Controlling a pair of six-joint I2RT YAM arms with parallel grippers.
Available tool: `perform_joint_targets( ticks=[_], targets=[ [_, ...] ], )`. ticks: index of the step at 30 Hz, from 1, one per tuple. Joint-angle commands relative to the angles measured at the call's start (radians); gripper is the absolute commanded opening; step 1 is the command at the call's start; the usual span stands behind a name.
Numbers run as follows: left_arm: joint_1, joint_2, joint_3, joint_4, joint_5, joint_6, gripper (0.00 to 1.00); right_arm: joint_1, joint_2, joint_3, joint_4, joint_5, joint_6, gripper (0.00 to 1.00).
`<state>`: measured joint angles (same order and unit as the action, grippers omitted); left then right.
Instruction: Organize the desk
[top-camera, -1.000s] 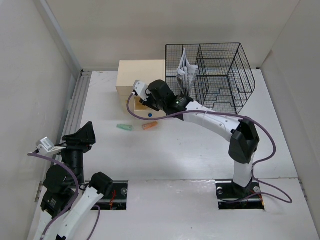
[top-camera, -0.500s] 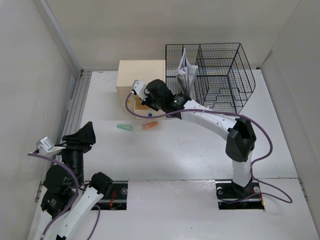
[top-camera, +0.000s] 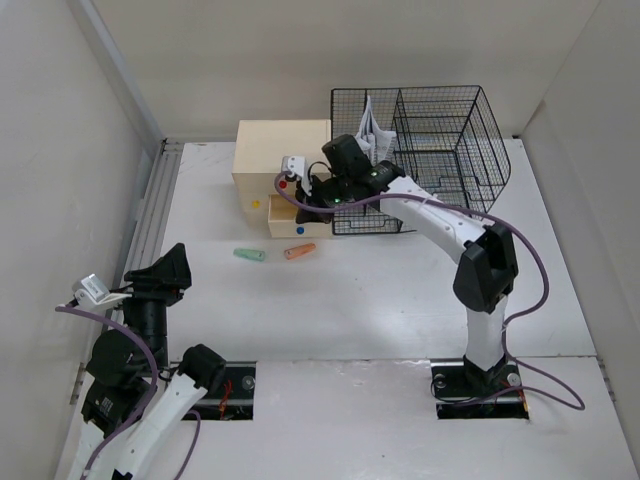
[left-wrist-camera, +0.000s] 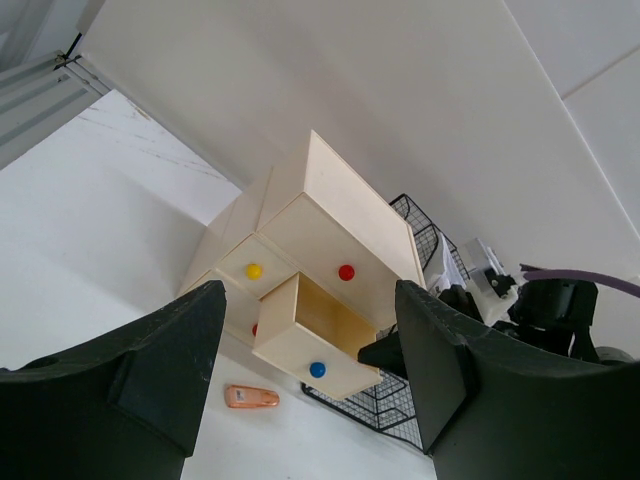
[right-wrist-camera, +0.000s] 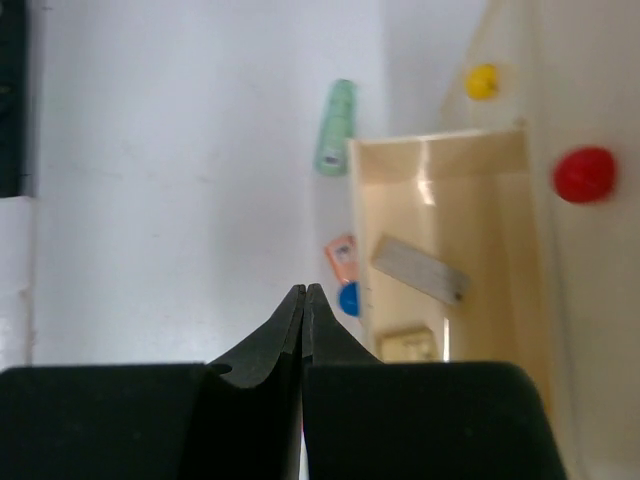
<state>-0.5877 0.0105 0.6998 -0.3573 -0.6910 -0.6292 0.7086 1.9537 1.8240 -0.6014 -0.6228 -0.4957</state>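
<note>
Top: desk fills the view, arms bolted at its near edge. Box sits at the far side, left of centre, with the basket just to its right. White paper stands in the basket's left compartment. Drawer is pulled out of the box front. Right claw hangs over the drawer. Green piece and orange piece lie on the desk in front of the drawer, apart from each other. Left claw is near the desk's left edge, well apart from all that.

Left wrist: claw open, jaws wide apart, facing the box. Yellow knob and red knob are on shut drawers, blue knob on the open one.

Right wrist: claw closed, fingers pressed together, tip just beside the blue knob. Drawer holds a grey strip and a tan block.
</note>
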Motion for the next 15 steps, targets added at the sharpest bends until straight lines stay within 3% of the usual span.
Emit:
perform_joint_targets(
  ticks=[1, 9, 13, 14, 15],
  targets=[
    [-0.003, -0.026, 0.0, 0.026, -0.005, 0.002, 0.66, 0.022, 0.027, 0.054, -0.075, -0.224, -0.058, 0.0],
    [-0.003, -0.026, 0.0, 0.026, -0.005, 0.002, 0.66, 0.031, 0.079, 0.083, -0.117, -0.114, -0.061, 0.0],
    [-0.003, -0.026, 0.0, 0.026, -0.005, 0.002, 0.66, 0.064, 0.035, -0.014, 0.072, 0.209, 0.066, 0.0],
    [-0.003, -0.026, 0.0, 0.026, -0.005, 0.002, 0.66, 0.098, 0.021, -0.04, 0.112, 0.398, 0.077, 0.0],
    [-0.003, -0.026, 0.0, 0.026, -0.005, 0.002, 0.66, 0.11, 0.008, -0.067, 0.209, 0.484, 0.097, 0.0]
  ],
)
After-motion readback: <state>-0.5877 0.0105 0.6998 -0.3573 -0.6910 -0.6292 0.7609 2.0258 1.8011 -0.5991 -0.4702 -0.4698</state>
